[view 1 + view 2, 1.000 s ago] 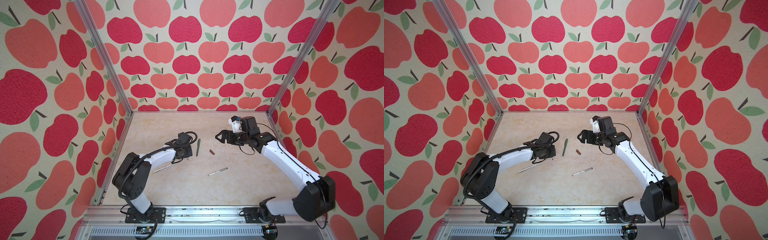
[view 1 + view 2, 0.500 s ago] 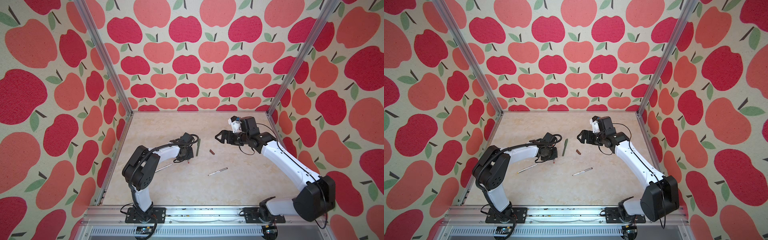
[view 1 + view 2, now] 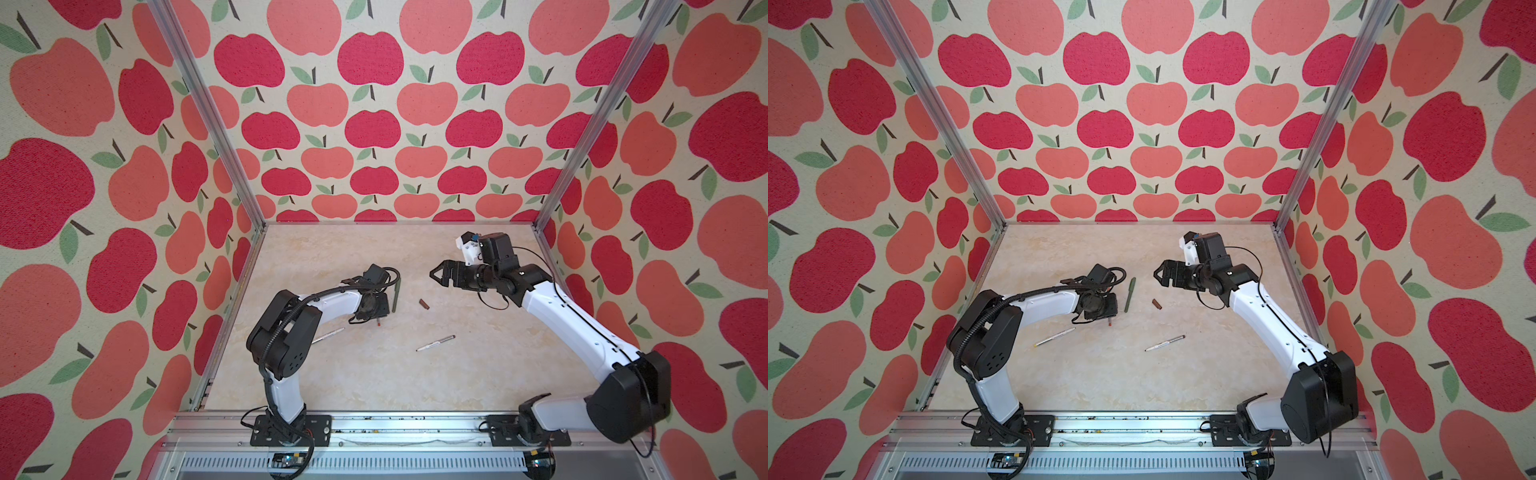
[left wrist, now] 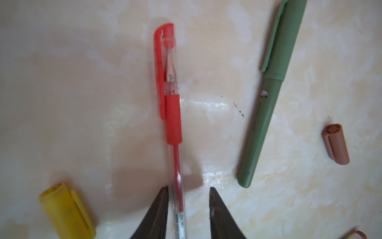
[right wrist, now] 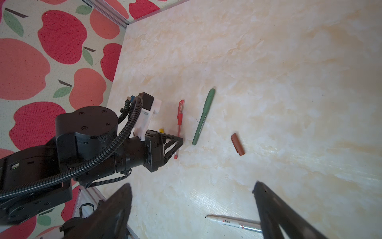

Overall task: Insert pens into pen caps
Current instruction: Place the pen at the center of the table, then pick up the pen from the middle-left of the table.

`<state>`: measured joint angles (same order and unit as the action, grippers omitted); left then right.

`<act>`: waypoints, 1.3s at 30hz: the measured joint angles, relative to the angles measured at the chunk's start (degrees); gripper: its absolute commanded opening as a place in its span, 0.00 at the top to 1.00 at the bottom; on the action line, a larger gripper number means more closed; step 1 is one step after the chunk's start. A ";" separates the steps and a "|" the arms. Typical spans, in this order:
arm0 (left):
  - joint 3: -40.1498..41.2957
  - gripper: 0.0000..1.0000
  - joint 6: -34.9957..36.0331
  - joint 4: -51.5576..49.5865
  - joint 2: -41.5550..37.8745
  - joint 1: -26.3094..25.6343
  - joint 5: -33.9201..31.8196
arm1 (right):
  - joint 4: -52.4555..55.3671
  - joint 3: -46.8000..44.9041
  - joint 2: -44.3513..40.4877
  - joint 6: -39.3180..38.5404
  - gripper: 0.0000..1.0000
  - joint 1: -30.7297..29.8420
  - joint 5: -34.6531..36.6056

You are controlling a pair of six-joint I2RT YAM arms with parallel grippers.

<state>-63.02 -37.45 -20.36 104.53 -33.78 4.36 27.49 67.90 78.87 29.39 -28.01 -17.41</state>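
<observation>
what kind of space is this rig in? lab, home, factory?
Probably a lab test cell, not a home. Aluminium posts frame apple-print walls; the left arm and right arm are bolted to a front rail.

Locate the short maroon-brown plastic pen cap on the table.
In a top view the maroon-brown plastic pen cap lies loose near the middle of the marble-look table, just right of the dark green pen and farther back than the white-barrelled marker pen.

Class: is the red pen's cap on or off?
On. In the left wrist view the red pen has its clear cap, with a red clip, seated over the tip down to the grip.
</observation>
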 measured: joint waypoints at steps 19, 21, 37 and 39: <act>-0.81 0.53 5.40 -21.59 -38.75 4.57 -11.02 | 0.00 3.67 2.19 -3.50 0.07 -5.16 0.83; 2.14 0.54 3.08 -25.33 -41.29 4.90 -10.51 | 0.02 4.76 3.98 -4.55 0.07 -6.88 0.81; 16.02 0.53 -6.51 -33.86 -38.38 9.99 -5.55 | -1.51 6.27 9.53 -6.36 0.06 -12.11 -1.44; 16.57 0.52 -5.51 -33.11 -35.69 11.74 -5.01 | -2.67 5.75 9.46 -6.27 0.05 -12.11 -1.79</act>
<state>-46.46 -42.96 -53.47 68.84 -22.04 -0.64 24.82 73.65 88.33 23.11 -40.12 -19.20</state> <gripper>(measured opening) 0.469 0.944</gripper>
